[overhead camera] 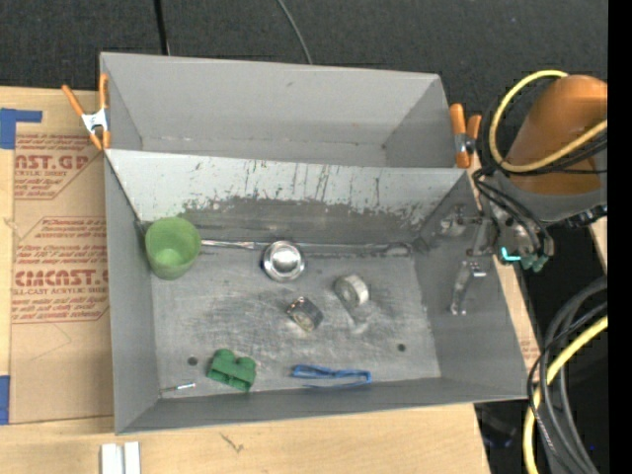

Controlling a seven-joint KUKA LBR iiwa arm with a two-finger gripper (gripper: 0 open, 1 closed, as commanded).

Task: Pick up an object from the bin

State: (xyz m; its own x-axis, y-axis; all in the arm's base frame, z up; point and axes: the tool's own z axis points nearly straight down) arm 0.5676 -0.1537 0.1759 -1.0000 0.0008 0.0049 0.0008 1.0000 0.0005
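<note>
All things lie to the left of the jaws, the rounded silver metal piece [352,290] nearest; whether released or clenched, I cannot tell.

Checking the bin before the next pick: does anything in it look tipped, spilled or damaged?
The green cup by the left wall seems to be standing upright. The bin is scratched on its back wall and floor, likely wear. Nothing looks spilled or broken.
</note>
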